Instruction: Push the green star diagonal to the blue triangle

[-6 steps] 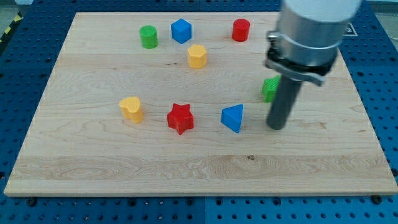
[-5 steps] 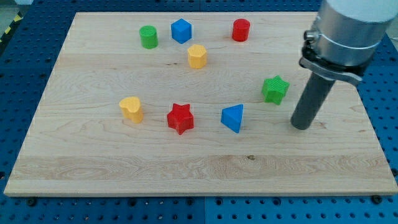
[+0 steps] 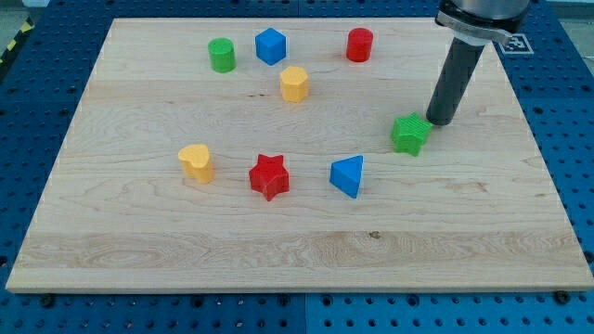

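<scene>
Nowhere on the blocks was any writing to read. From the left, the blue triangle (image 3: pixel 347 176) lay near the board's middle, and the green star (image 3: pixel 409 134) stood up-right of it, with my tip (image 3: pixel 438 122) just beside the star's upper right corner, perhaps touching

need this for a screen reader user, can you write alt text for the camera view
My tip sits at the upper right edge of the green star, which lies up and to the right of the blue triangle on a wooden board. A red star and a yellow block lie left of the triangle; four more blocks lie nearer the view's top.
</scene>
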